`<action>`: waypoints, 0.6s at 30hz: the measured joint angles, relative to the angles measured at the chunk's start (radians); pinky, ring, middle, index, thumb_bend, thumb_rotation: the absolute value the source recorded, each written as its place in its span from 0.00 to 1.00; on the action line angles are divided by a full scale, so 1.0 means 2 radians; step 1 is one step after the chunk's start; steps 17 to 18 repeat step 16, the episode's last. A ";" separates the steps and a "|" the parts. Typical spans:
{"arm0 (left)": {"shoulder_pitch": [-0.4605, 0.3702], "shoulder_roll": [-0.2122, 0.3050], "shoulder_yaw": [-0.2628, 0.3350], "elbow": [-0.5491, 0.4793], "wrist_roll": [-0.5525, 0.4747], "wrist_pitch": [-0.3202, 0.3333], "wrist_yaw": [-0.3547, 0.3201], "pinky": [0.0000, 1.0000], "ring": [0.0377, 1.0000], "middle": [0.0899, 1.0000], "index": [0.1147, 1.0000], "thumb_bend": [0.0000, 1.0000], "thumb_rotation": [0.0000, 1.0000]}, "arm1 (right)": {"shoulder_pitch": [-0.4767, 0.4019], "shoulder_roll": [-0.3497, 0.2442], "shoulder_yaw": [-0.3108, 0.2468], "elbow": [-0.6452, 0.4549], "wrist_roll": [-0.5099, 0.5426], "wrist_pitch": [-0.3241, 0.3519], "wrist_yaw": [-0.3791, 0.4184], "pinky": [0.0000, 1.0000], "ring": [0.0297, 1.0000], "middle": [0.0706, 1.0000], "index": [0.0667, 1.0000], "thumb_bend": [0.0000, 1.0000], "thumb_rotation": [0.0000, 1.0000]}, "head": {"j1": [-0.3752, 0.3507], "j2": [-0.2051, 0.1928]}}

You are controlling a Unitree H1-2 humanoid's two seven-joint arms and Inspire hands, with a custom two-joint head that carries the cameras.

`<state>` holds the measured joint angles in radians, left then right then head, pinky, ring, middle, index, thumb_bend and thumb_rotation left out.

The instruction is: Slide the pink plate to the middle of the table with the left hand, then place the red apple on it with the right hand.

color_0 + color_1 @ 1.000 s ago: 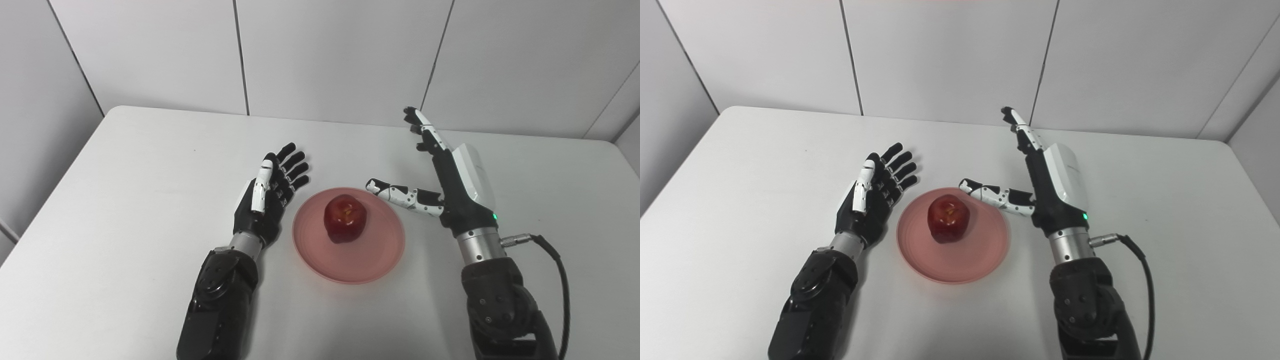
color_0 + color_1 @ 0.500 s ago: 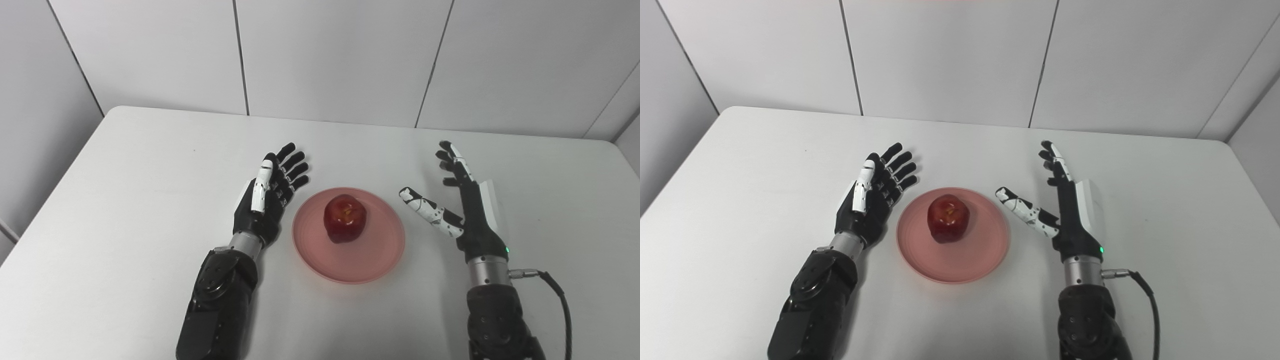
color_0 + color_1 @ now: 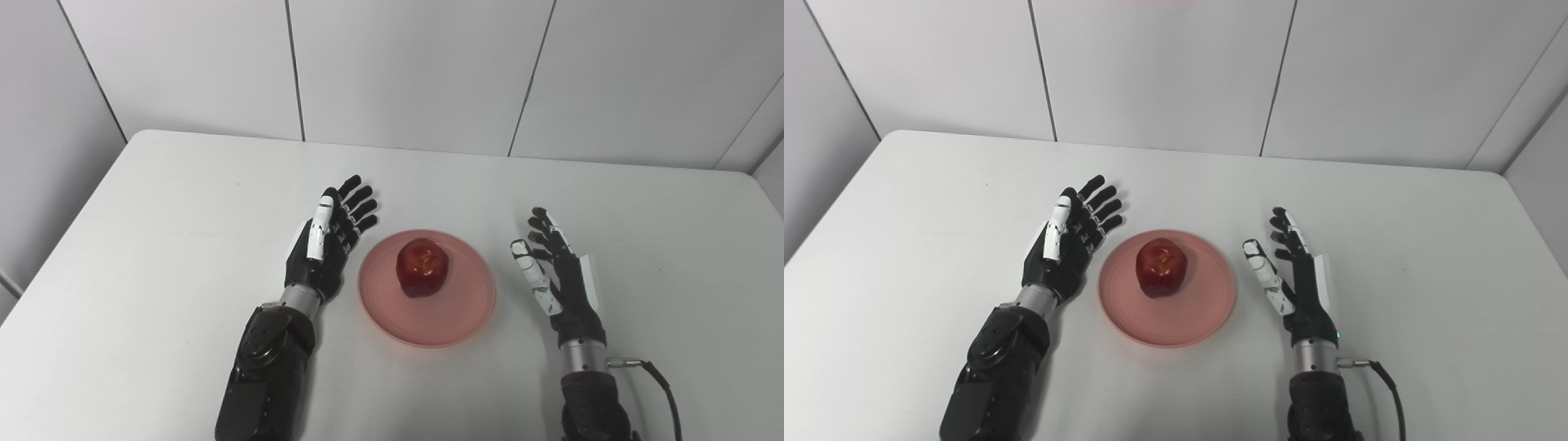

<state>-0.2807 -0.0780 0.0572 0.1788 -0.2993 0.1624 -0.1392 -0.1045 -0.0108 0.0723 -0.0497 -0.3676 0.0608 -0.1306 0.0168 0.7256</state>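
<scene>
Red apple point(image 3: 422, 267) sits on pink plate point(image 3: 456, 315) between two empty hands.

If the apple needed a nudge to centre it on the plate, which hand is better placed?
Left hand: open, right beside the pink plate; the open right hand sits farther off.

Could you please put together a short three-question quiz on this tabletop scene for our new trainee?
1. True or false: the red apple rests on the pink plate.
2. Which robot hand lies closer to the plate's rim: A, the left robot hand, or B, the right robot hand?
3. Fill in: both robot hands are ____, holding nothing.

Key: 1 true; 2 A; 3 open.
</scene>
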 measured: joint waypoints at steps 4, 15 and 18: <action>0.003 0.000 0.000 -0.004 0.000 0.000 0.000 0.88 0.88 0.87 0.85 0.35 1.00 | 0.001 0.001 -0.001 0.023 0.029 -0.017 0.000 0.79 0.85 0.85 0.86 0.64 1.00 | 0.001 -0.001; 0.006 0.000 0.000 -0.005 0.000 0.000 0.001 0.88 0.88 0.87 0.84 0.35 1.00 | -0.004 0.013 -0.014 0.040 0.097 -0.031 0.004 0.83 0.82 0.85 0.86 0.28 1.00 | 0.004 -0.009; 0.006 0.000 0.000 -0.005 0.000 0.000 0.001 0.88 0.88 0.87 0.84 0.35 1.00 | -0.004 0.013 -0.014 0.040 0.096 -0.031 0.004 0.83 0.82 0.84 0.86 0.26 1.00 | 0.004 -0.010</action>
